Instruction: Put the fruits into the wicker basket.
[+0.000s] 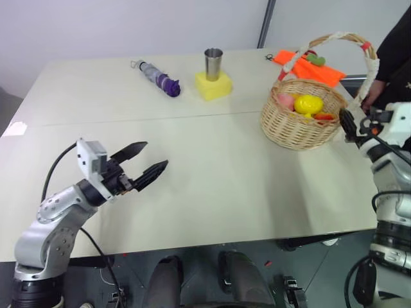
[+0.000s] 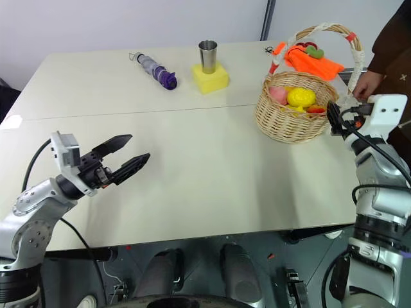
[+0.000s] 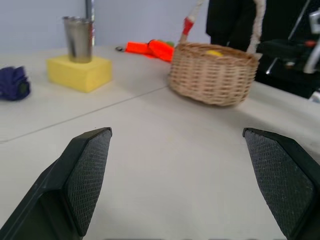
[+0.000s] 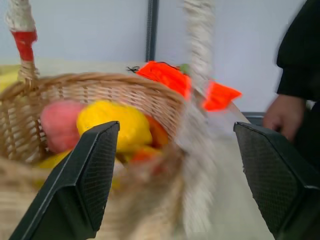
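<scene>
Beside right pincer [image 4: 172, 175], wide: wicker basket [image 1: 292, 128] | left pincer [image 1: 142, 162] wide | far: steel cup [image 1: 213, 63], umbrella [image 1: 160, 78]

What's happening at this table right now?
Several fruits already lie in the wicker basket, the peach beside the lemon. The right gripper sits just next to the basket with its fingers open and nothing between them. The left gripper hovers open and empty over bare table. A steel cup stands on a yellow foam block, a folded umbrella beside it. A person's hand rests behind the basket.
</scene>
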Tool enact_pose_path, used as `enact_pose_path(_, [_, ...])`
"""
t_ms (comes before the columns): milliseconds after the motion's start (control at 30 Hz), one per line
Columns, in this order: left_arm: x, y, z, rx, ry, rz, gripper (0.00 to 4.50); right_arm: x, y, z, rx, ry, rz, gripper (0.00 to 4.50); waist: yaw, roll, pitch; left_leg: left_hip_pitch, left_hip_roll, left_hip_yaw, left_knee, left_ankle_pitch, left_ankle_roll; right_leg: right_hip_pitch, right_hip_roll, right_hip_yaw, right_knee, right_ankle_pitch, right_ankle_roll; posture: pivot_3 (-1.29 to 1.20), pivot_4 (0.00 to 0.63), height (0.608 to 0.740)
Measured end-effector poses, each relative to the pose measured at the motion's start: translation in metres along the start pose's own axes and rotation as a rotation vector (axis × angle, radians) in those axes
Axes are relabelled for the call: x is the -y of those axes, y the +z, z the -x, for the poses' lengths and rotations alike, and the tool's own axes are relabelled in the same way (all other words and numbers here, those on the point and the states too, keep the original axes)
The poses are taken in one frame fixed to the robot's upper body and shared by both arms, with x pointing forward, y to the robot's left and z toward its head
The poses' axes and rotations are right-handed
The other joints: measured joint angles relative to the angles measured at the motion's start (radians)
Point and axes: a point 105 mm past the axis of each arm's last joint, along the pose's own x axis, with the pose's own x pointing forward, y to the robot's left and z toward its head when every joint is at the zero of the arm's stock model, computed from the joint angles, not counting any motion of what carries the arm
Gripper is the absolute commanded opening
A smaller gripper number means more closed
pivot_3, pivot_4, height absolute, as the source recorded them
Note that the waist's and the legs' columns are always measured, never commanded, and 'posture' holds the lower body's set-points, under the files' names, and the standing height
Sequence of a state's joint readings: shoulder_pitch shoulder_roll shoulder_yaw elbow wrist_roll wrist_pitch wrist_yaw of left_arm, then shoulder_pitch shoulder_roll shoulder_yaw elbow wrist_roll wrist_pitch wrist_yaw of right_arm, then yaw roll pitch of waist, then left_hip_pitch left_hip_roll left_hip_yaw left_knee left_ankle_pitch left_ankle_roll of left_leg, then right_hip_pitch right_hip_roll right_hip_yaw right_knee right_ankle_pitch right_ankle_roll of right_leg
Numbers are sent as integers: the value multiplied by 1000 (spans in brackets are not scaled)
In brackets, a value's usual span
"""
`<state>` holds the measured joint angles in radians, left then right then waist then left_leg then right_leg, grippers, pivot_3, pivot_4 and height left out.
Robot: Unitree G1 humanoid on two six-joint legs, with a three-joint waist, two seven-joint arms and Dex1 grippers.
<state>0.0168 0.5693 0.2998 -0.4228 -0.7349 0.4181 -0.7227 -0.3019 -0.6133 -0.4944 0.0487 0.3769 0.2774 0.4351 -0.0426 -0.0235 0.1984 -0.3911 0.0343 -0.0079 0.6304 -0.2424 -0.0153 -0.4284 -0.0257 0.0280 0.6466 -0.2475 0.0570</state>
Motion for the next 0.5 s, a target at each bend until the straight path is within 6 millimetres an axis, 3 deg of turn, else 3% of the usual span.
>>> enact_pose_path(67, [-14,-8,11,-25,77,4,4500,-23,1,13,-3,163,50,3774,-4,0,0,1,1,0,0,0,0,0,1,0,0,-1,2,0,150,740])
enact_pose_path(167, [-30,-23,21,-93,186,-2,4500,-78,-3,24,-17,445,70,3774,-5,0,0,2,2,0,0,0,0,1,2,0,1,0,0,0,150,740])
enact_pose_path(233, [-37,-33,28,-133,236,-12,4500,-103,-5,29,-23,564,66,3774,-1,0,0,2,2,0,1,0,0,1,1,0,1,0,0,0,150,740])
enact_pose_path(367, [-48,-51,42,-182,359,-38,4500,-141,-14,32,-36,713,34,3774,4,-1,0,0,1,0,1,0,0,1,-1,0,-1,0,0,0,150,740])
enact_pose_path(500, [-49,-53,48,-178,388,-75,4500,-154,-17,31,-46,770,32,3774,11,-1,0,0,0,0,1,0,0,1,-2,0,-2,0,-1,0,150,740])
